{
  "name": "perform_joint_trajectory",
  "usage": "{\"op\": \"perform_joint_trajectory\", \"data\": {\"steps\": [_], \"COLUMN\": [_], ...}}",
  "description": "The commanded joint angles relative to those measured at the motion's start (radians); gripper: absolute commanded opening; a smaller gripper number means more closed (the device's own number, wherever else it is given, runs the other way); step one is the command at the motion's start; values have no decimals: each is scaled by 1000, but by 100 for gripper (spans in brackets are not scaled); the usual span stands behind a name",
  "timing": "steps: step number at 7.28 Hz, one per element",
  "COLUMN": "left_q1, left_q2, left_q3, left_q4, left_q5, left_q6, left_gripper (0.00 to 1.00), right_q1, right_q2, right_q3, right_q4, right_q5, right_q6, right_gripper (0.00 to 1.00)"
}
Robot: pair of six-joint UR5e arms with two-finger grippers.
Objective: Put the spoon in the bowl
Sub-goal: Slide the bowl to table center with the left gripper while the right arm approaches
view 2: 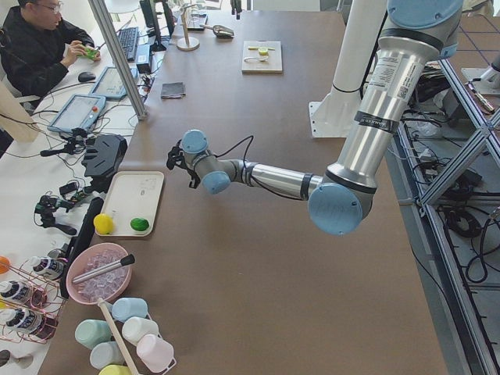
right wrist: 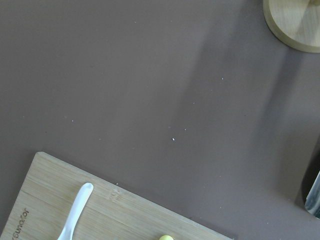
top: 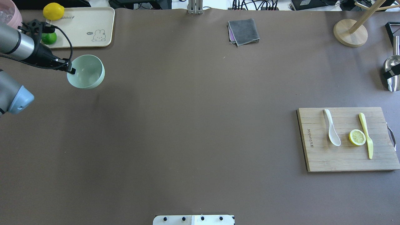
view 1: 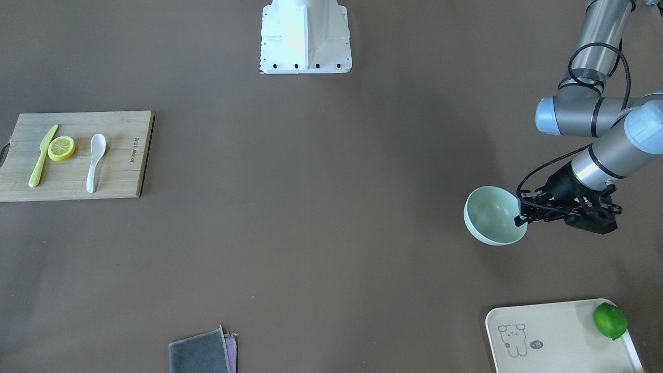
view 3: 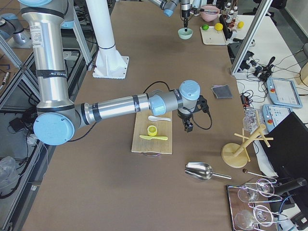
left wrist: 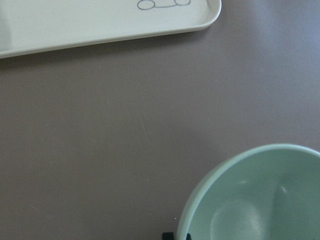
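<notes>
The pale mint-green bowl (view 1: 489, 217) (top: 89, 73) is at the table's left end, near the cream tray. My left gripper (view 1: 520, 216) (top: 71, 70) is shut on the bowl's rim, with one finger inside and one outside. The left wrist view shows the bowl (left wrist: 260, 200) at its lower right. The bowl is held up off the table. The white spoon (view 1: 96, 161) (top: 332, 130) (right wrist: 74, 211) lies on the wooden cutting board (view 1: 119, 176) (top: 322, 159) at the right end. My right gripper (view 3: 187, 126) hangs beyond the board's far side; it is open.
A lemon slice (top: 357, 137) and a yellow plastic knife (top: 366, 134) lie beside the spoon. The cream tray (top: 81, 28) holds a lime (top: 50, 38) and a lemon (top: 53, 11). A grey cloth (top: 243, 31), a wooden stand (top: 350, 32) and a metal scoop (top: 392, 72) sit along the far side.
</notes>
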Motion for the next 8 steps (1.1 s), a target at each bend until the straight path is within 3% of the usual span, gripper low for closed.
{"op": "perform_joint_trajectory", "data": {"steps": [1,3,5,8], "left_q1": [48,152,220,416], "left_q2": [-151,-218,-235,-299], "left_q3": [-27,-46,-102,-187], "left_q4": [115,115,121,259], "left_q5": [-4,88,154,376], "left_q6": [-167,-275,-395,-466], "left_gripper": [0,0,0,0], "right_q1": [-98,-216,-264,-296], "right_q2": [-3,-9,-35,-58], "right_q3": [9,19,7,-5], "right_q4": [98,285,301,278], "right_q5": [-7,-75,-114,-134], "right_q6": [101,293,467,644], "right_gripper": [100,100,100,100]}}
